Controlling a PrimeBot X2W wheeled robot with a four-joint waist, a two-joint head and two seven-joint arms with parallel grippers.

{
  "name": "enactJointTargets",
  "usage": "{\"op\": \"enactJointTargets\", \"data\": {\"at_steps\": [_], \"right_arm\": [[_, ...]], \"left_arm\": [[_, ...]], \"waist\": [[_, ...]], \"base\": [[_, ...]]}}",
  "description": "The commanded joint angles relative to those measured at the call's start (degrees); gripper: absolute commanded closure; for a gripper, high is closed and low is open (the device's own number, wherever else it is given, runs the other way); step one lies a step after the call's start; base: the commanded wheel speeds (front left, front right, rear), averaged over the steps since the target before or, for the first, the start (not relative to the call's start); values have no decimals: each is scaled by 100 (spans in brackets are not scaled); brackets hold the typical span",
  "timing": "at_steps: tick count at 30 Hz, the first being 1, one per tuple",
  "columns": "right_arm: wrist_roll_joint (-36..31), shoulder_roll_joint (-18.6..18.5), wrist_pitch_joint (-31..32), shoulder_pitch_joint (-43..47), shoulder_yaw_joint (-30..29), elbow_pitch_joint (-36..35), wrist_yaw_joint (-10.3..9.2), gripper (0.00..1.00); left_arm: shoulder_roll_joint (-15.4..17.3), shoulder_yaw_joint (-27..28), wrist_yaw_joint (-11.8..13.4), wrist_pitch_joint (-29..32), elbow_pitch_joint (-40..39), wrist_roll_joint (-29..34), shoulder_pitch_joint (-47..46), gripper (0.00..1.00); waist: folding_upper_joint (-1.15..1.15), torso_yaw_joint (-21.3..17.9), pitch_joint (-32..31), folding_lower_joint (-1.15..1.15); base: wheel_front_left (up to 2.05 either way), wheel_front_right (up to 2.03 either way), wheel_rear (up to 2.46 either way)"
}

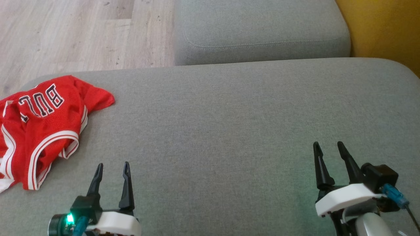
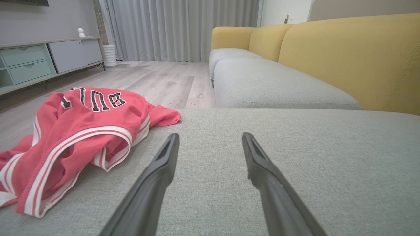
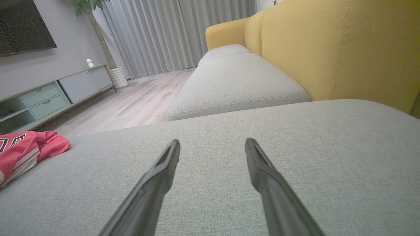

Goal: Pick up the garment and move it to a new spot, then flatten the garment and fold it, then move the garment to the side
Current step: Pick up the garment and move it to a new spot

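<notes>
The garment [image 1: 42, 127] is a red basketball jersey with white trim and black lettering, lying crumpled at the left edge of the grey sofa cushion [image 1: 229, 124]. It also appears at the left of the left wrist view [image 2: 75, 131] and at the far left of the right wrist view [image 3: 26, 147]. My left gripper [image 1: 113, 167] [image 2: 210, 139] hovers open just to the right of the garment's near hem, touching nothing. Far to the right, my right gripper [image 1: 328, 147] [image 3: 212, 144] stands open over bare cushion, nothing between its fingers.
A second grey seat cushion [image 1: 262, 29] lies beyond, with the yellow sofa back [image 1: 384, 29] on the right. Wooden floor [image 1: 72, 32] lies past the cushion's left and far edges. A low cabinet [image 2: 39, 62] and curtains [image 2: 183, 29] stand across the room.
</notes>
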Motion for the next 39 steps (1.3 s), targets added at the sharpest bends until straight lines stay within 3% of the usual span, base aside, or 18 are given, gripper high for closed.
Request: {"op": "enactJointTargets", "data": {"at_steps": [1, 7, 12, 30, 39], "right_arm": [[1, -46, -68, -204, 111, -229, 45, 0], [-9, -46, -57, -196, 85, -249, 45, 0], [7, -46, -68, -169, 89, -270, 45, 0], [167, -46, -243, -105, 78, -140, 45, 0], [94, -46, -156, -484, 423, -46, 45, 0]], "left_arm": [[58, 228, 28, -5, -148, -25, -199, 0], [82, 180, 57, 25, -164, -10, -200, 0], [88, 153, 94, 54, -181, 1, -201, 0], [377, 246, 312, 196, -568, 33, -9, 0], [404, 496, 550, 69, -926, -103, 281, 0]], "waist": [[0, -8, 4, 0], [0, 38, 32, 0], [0, 322, 53, 0], [0, 2795, 37, 0], [0, 2950, 263, 0]], "base": [[0, 0, 0], [0, 0, 0], [0, 0, 0], [0, 0, 0], [0, 0, 0]]}}
